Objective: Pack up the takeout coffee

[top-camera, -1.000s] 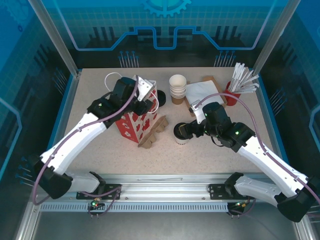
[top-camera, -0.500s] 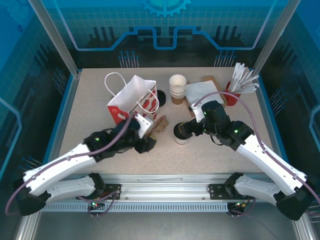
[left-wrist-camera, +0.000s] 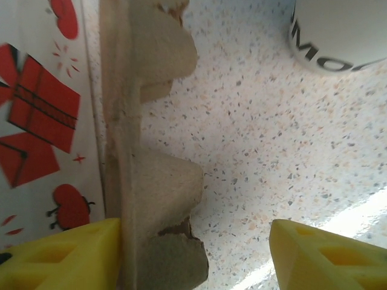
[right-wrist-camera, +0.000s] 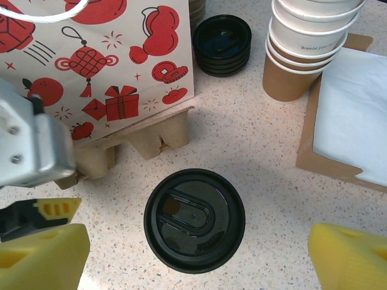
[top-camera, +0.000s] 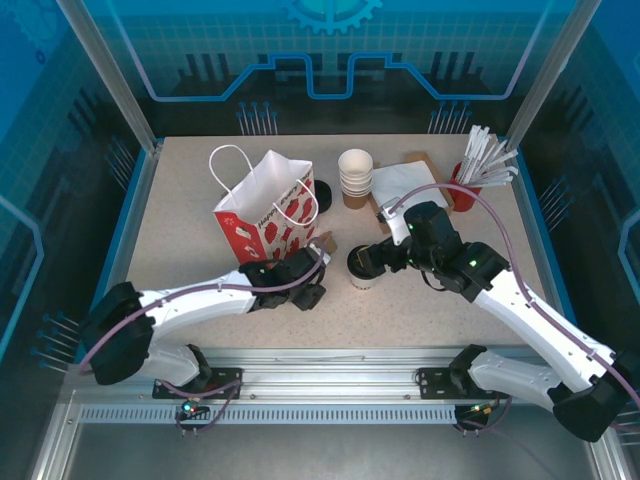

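The takeout coffee (top-camera: 361, 277), a paper cup with a black lid (right-wrist-camera: 195, 220), stands upright on the table right of a red-and-white paper bag (top-camera: 265, 215). My right gripper (right-wrist-camera: 196, 254) hovers over it, open, one yellow finger on each side of the lid and clear of it. A brown cardboard cup carrier (left-wrist-camera: 151, 181) leans on edge against the bag (left-wrist-camera: 42, 121). My left gripper (left-wrist-camera: 193, 254) is low at the carrier's near end, open. Its left fingertip (left-wrist-camera: 66, 257) is against the carrier and its right fingertip is over bare table. The cup's white base (left-wrist-camera: 338, 30) shows beyond.
A stack of lidless paper cups (top-camera: 355, 175) and a pile of black lids (right-wrist-camera: 222, 43) stand behind the coffee. White napkins on a brown tray (top-camera: 405, 180) and a red holder of stirrers (top-camera: 470, 185) sit at the back right.
My left arm has swung down from the top of the bag to the table in front of it, beside the carrier. The bag now stands free. My right arm has stayed still.
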Robot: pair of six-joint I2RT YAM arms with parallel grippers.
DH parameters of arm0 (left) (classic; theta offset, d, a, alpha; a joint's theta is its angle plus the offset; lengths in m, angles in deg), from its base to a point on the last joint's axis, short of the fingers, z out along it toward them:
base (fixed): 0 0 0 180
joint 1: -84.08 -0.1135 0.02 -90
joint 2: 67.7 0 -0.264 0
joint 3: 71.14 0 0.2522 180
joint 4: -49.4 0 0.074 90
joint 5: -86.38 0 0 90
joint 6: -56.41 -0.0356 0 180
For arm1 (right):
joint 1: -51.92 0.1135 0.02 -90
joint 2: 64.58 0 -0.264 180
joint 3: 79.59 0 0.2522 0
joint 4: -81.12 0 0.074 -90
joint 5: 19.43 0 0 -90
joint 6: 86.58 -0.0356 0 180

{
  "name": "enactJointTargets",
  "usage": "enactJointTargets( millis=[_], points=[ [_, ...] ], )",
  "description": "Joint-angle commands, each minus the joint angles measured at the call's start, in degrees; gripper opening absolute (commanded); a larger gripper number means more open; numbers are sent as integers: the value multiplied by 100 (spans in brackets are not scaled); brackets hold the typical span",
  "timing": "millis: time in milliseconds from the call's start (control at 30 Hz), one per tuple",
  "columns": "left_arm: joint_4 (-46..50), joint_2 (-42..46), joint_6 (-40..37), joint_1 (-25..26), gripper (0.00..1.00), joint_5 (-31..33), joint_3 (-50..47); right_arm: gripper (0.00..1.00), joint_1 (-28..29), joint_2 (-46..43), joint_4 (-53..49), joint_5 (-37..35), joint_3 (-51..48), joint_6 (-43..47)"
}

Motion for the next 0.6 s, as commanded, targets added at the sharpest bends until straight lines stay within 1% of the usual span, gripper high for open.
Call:
enactJointTargets(
  millis=[0, 200, 400, 500, 567],
  points=[
    [-119, -76, -76, 15, 64, -244, 91, 95, -60, -150, -115, -97, -36, -85],
    [-320, 39, -100, 30, 61, -1064, -40, 95, -65, -139, -49, -74, -106, -100],
    [-334, 7, -129, 116, 62, -1767, -15, 95, -69, -105, -31, -92, -117, -97],
    [-406, 157, -163, 112, 62, -1889, 19, 95, -67, -97, -23, -86, -107, -92],
    [-414, 247, -127, 74, 62, -1721, 66, 95, -69, -86, -31, -72, -93, -93]
  ],
)
